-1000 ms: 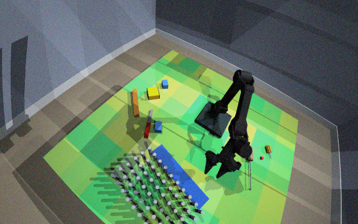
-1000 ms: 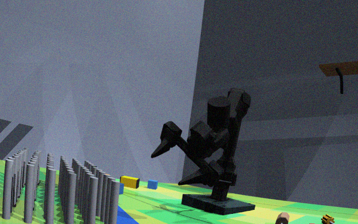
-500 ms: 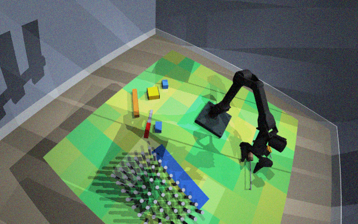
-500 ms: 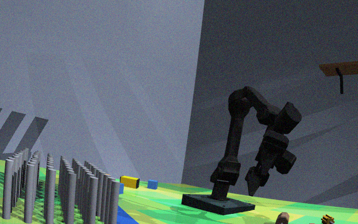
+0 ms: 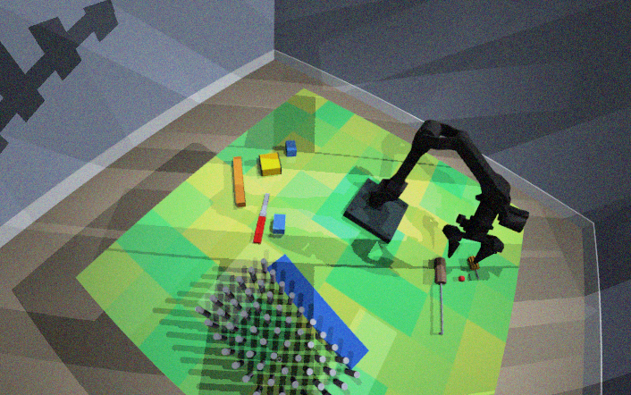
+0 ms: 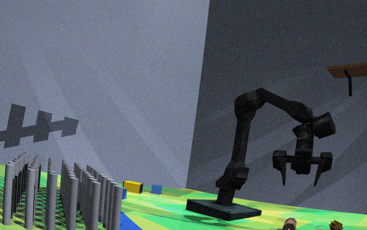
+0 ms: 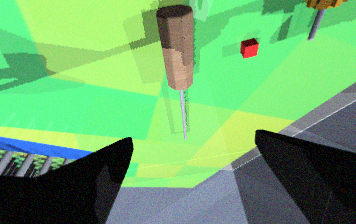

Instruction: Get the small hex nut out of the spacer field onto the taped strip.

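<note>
The long tool (image 5: pixel 440 271) (image 6: pixel 289 224) (image 7: pixel 193 139), brown-handled with a thin grey shaft, lies near the tabletop's right edge in the top view; the gripper (image 5: pixel 474 247) (image 6: pixel 299 185) (image 7: pixel 193 139) hangs above, fingers spread, holding nothing

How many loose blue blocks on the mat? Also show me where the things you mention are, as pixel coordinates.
2: one (image 5: pixel 279 223) (image 6: pixel 124 193) beside the red-handled tool, one (image 5: pixel 290 148) (image 6: pixel 156 189) beside the yellow block. More could hide behind the spacers or arm.

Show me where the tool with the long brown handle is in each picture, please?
Top: the brown-handled tool lies right of center.
Exterior: bottom edge, toward the right, cut off.
Wrist: upper middle.
Shared landmark: the blue strip.
</note>
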